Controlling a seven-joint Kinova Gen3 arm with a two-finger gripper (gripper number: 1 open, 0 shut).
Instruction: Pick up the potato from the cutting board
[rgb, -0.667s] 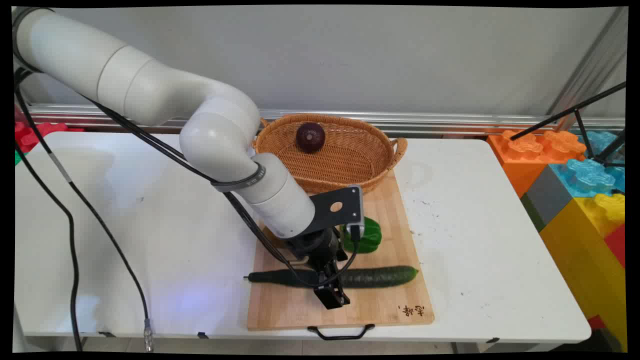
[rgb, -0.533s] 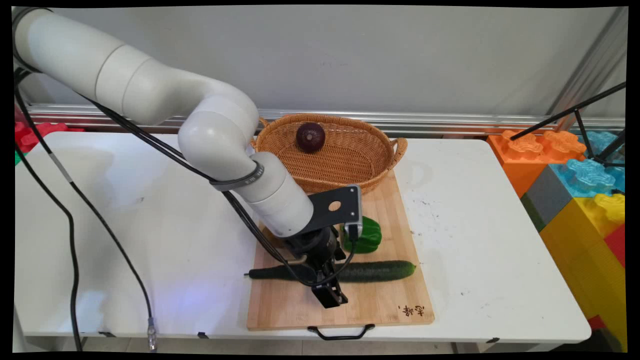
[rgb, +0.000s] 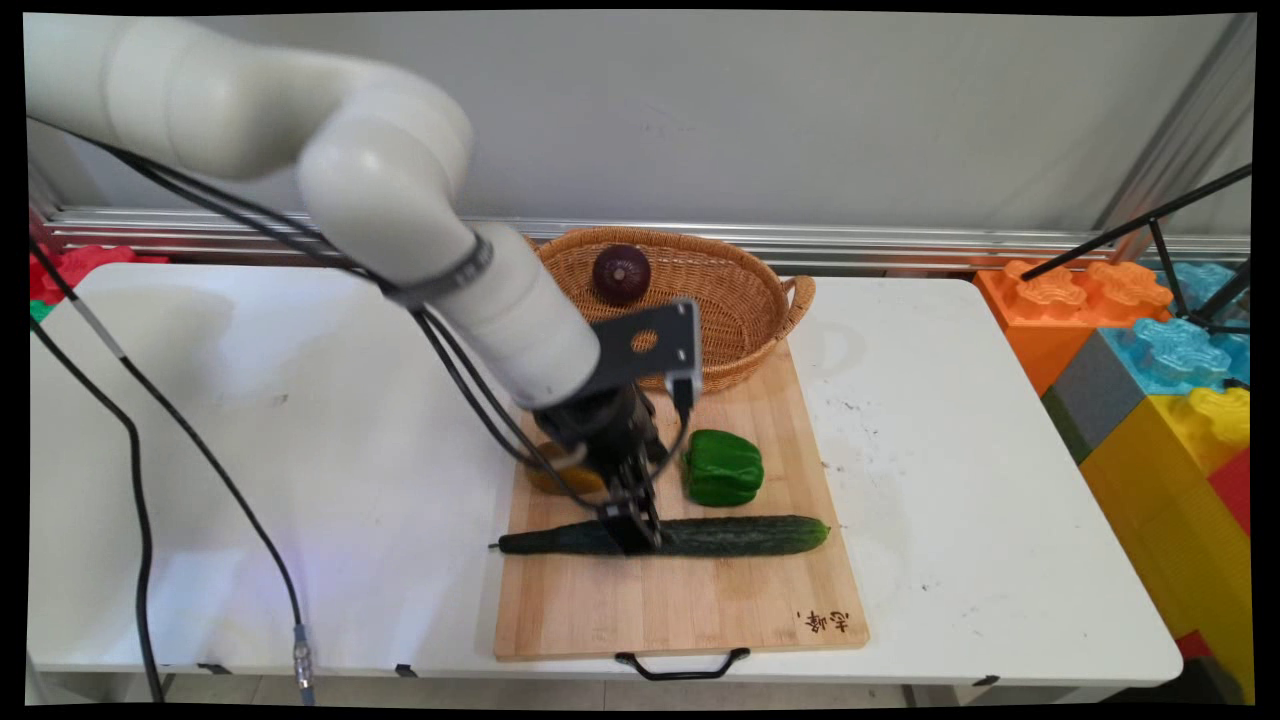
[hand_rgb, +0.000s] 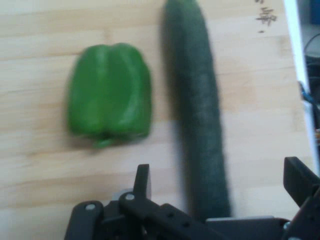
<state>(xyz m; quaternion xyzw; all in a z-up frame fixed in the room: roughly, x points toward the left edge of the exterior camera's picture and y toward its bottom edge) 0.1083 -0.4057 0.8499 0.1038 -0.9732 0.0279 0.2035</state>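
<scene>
The cucumber (rgb: 700, 536) lies lengthwise across the wooden cutting board (rgb: 700, 610), running up between the two spread fingers (hand_rgb: 141, 181) of the gripper (rgb: 632, 528), which are released and clasp nothing. Just beside one finger sits a green bell pepper (hand_rgb: 110, 92), apart from the cucumber. Beyond the gripper, at the board's far end, stands a wicker basket (rgb: 745, 330) holding a dark red onion (rgb: 621, 273).

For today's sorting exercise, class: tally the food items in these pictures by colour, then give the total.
Green: 2, the cucumber and the bell pepper, both on the cutting board.
Dark purple-red: 1, the onion in the basket.
Yellow-orange: 1, an item mostly hidden behind the claw.
Total: 4.
</scene>
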